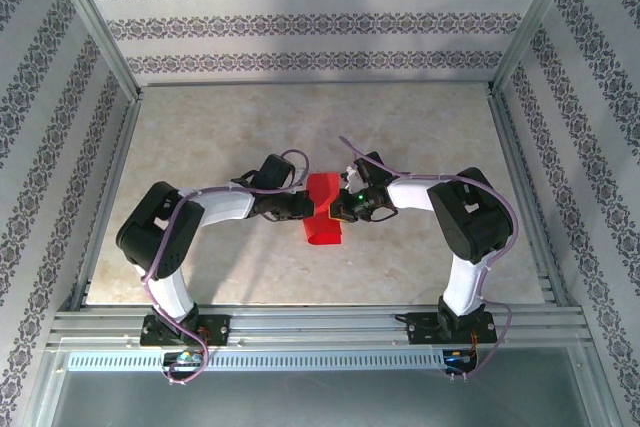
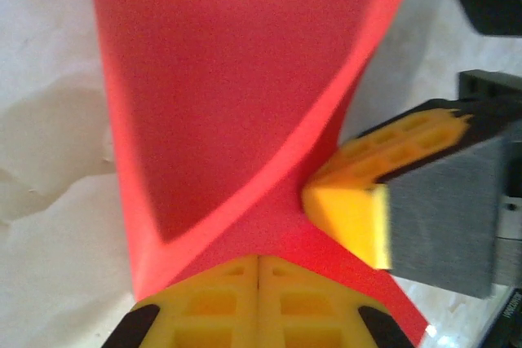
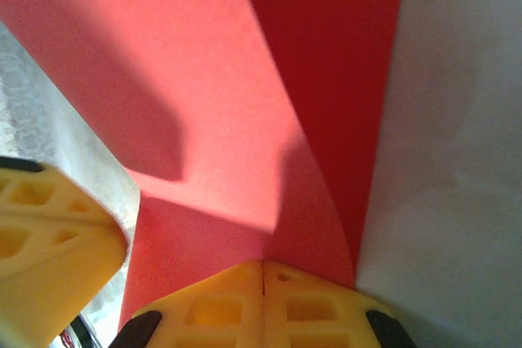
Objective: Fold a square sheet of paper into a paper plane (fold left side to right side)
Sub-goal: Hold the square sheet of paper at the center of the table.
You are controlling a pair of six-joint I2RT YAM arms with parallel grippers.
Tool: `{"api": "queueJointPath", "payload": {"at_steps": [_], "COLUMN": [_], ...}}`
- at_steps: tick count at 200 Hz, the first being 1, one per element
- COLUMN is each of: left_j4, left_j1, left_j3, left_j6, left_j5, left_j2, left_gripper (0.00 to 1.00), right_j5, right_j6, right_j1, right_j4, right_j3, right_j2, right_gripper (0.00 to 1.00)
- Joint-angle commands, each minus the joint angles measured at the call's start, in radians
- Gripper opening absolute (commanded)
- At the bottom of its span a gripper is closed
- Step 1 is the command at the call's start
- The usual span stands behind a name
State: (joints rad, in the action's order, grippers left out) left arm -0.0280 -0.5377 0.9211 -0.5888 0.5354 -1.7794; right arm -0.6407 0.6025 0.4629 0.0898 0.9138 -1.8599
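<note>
The square sheet of paper point(image 1: 322, 212) is bright red and hangs bent over and twisted between my two grippers at the table's middle. My left gripper point(image 1: 305, 209) is shut on its near edge; in the left wrist view the paper point(image 2: 228, 79) fans out from the closed yellow fingertips point(image 2: 258, 265). My right gripper point(image 1: 340, 209) is shut on the sheet from the other side, and the paper point(image 3: 245, 103) curls up from its closed tips point(image 3: 263, 268). The two grippers are almost touching. A paper plane is out of view.
The beige marbled table point(image 1: 200, 137) is ringed by aluminium rails point(image 1: 320, 325) and patterned walls. In the left wrist view the right gripper's yellow finger point(image 2: 359, 201) sits close by; the left gripper's finger point(image 3: 49, 242) shows in the right wrist view.
</note>
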Motion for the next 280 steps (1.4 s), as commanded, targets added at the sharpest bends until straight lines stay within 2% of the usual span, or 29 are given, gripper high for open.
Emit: {"api": "queueJointPath", "payload": {"at_steps": [1, 105, 192, 280], "left_j4": [0.024, -0.014, -0.045, -0.054], "left_j1": [-0.008, -0.013, -0.021, -0.024], "left_j3": [0.013, -0.005, -0.001, 0.006], "left_j6": [-0.018, 0.013, 0.024, 0.026], "left_j5": [0.006, -0.043, -0.062, -0.065], "left_j2": [-0.022, -0.091, -0.097, -0.098], "left_gripper": [0.01, 0.01, 0.00, 0.00], "right_j5": [0.165, 0.155, 0.005, -0.028], "right_j6": [-0.015, -0.018, 0.042, 0.085], "right_j1": [0.008, 0.016, 0.032, 0.039], "right_j4": [0.139, 0.137, -0.024, -0.125], "right_j3": [-0.044, -0.033, 0.018, 0.131], "right_j2": [-0.056, -0.046, 0.061, -0.064], "right_gripper": [0.00, 0.00, 0.00, 0.00]}}
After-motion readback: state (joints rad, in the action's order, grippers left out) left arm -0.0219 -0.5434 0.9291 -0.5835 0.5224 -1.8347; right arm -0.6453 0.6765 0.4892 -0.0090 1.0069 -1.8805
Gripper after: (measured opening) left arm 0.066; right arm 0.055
